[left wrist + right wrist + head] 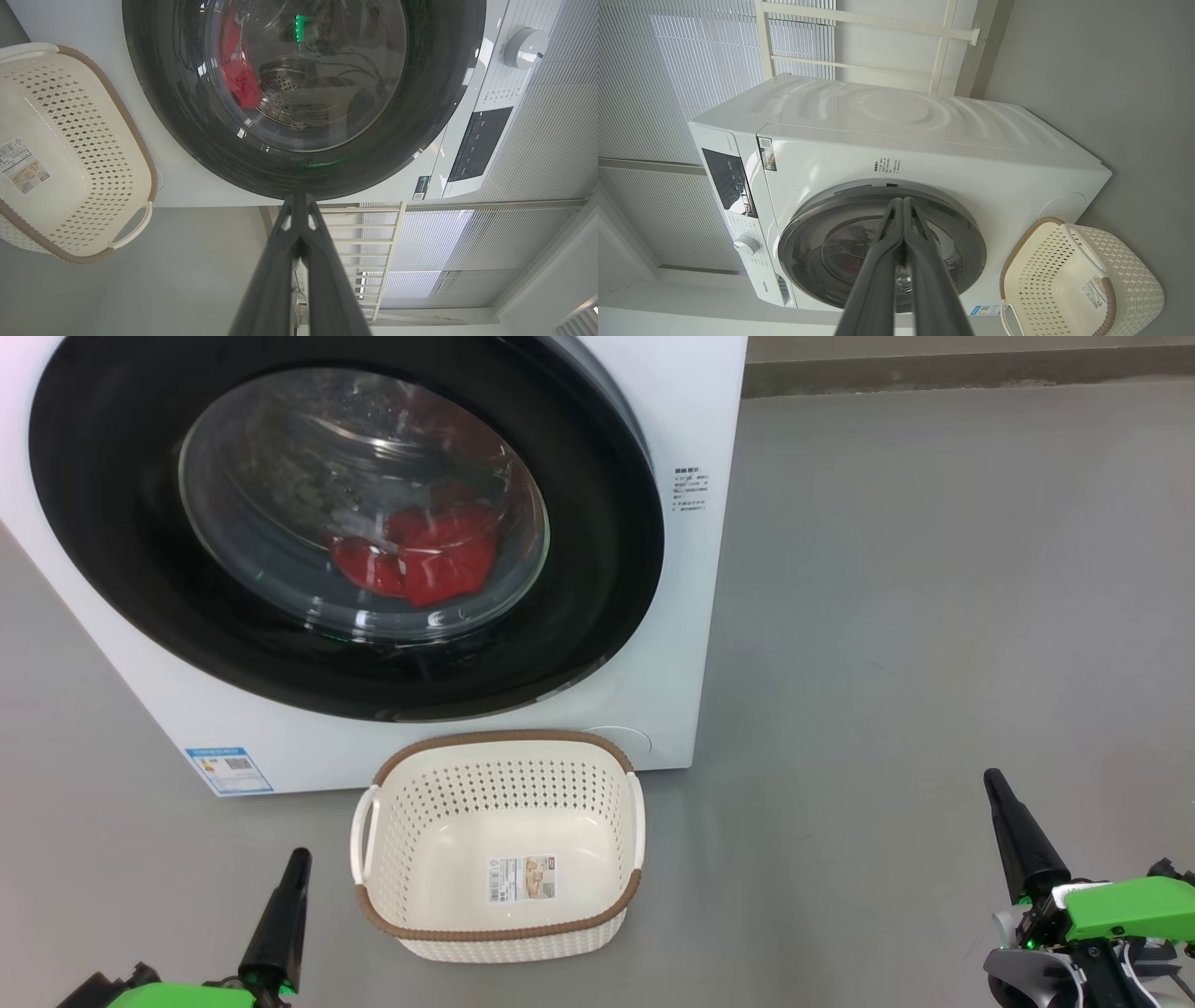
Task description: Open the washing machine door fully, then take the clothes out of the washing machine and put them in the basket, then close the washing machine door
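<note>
1. Dark fingers of the left gripper [297, 861] rise at the lower left of the head view, pressed together with nothing between them; the left wrist view shows the same closed tips [299, 199] before the door's lower rim.
2. At the lower right, the right gripper [993, 780] also has its fingers clenched on nothing, well apart from the basket; in the right wrist view [903, 201] the tips meet.
3. The basket [504, 739] stands at bottom centre on the grey floor [887, 616], just in front of the washing machine [686, 644], with a label [523, 878] showing on its bottom.
4. The washing machine door [131, 569] fills the upper left, slightly ajar, its free edge standing off the white front.
5. Red clothes [425, 558] lie inside the drum, seen through the glass window.
6. A blue sticker [229, 770] sits on the machine's lower left corner.
</note>
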Robot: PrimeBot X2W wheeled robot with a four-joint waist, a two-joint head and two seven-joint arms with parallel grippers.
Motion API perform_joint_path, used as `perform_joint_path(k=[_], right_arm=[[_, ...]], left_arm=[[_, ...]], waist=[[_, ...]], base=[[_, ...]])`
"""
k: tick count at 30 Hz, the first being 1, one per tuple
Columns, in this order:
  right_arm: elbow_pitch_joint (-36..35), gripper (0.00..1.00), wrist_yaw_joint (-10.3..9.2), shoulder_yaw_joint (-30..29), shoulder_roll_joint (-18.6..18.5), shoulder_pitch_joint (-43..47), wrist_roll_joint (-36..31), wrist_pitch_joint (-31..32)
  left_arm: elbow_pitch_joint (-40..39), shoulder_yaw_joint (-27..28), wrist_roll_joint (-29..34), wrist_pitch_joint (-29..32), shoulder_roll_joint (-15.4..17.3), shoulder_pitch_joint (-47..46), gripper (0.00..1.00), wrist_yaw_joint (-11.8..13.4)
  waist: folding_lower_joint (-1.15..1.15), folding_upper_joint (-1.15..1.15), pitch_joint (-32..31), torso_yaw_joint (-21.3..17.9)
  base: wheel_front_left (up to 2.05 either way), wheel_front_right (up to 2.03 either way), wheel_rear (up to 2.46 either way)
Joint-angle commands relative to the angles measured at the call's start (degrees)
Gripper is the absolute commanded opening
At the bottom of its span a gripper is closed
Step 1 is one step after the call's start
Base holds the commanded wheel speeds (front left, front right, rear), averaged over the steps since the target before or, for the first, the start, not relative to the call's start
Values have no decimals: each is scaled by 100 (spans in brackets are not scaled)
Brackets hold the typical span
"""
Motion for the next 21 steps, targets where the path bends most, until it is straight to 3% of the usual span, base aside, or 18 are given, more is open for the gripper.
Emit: perform_joint_path(k=[1, 21], right_arm=[[-143, 0, -3, 108, -50, -243, -15, 32], [-143, 0, -3, 108, -50, -243, -15, 32]], left_arm=[[-118, 193, -41, 18, 90, -227, 0, -40], [-118, 193, -41, 18, 90, -227, 0, -40]], waist=[[0, 0, 0, 0], [0, 0, 0, 0]], base=[[0, 0, 0], [0, 0, 0]])
